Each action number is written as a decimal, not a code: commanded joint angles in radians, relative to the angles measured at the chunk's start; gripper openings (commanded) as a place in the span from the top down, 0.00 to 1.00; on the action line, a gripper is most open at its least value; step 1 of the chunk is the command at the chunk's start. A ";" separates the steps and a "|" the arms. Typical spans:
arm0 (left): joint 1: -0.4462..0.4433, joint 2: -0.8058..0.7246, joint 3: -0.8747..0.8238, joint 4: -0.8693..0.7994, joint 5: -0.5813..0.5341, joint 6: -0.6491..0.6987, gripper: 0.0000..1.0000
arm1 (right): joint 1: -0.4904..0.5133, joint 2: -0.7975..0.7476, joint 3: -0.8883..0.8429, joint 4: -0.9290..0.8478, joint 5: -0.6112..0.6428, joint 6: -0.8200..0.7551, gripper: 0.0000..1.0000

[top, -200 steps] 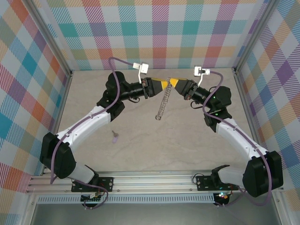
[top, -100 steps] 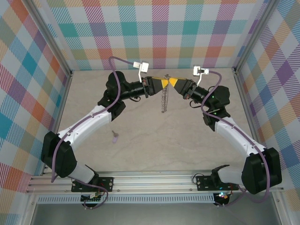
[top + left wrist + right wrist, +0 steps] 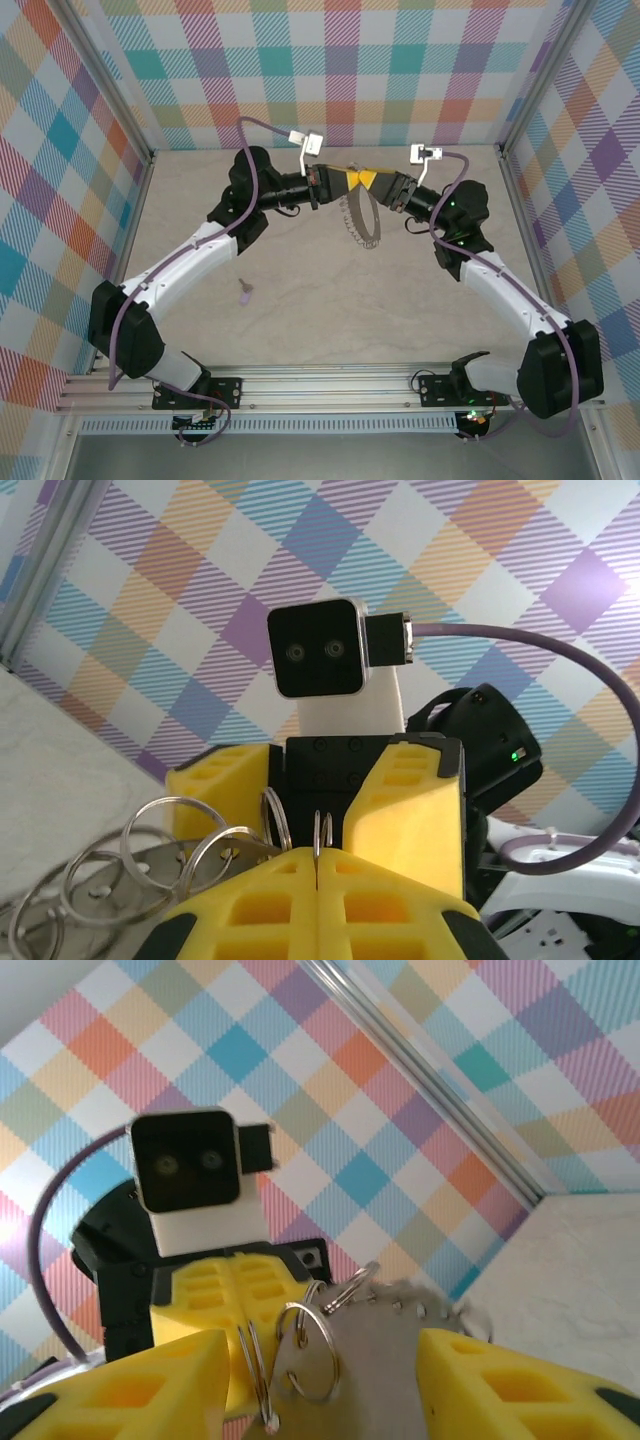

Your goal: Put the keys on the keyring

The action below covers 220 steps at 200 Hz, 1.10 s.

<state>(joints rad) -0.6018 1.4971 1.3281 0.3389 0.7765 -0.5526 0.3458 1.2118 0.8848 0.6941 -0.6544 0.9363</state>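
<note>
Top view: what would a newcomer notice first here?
The left gripper and right gripper meet tip to tip above the far middle of the table, with the silver keyring hanging in a loop from them. The left is shut on one of its rings; the right's jaws stand apart. The tiny lilac key lies alone on the table beside the left arm.

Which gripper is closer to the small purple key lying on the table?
Left. The left gripper, shut on the keyring, is behind and to the right of the key; the right gripper is farther right.
</note>
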 commanded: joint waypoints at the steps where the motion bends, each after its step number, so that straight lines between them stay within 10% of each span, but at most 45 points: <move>1: -0.003 0.001 0.101 -0.115 0.055 0.147 1.00 | -0.026 -0.081 0.026 -0.206 -0.001 -0.103 0.47; 93: 0.016 0.136 0.450 -0.674 0.226 0.522 1.00 | -0.107 -0.165 0.113 -0.424 -0.172 -0.245 0.65; 220: 0.017 0.180 0.519 -0.768 0.274 0.576 1.00 | -0.065 -0.100 0.114 -0.284 -0.198 -0.164 0.75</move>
<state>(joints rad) -0.5930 1.6787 1.7992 -0.4217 1.0134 -0.0029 0.2703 1.1110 0.9821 0.3660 -0.8322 0.7715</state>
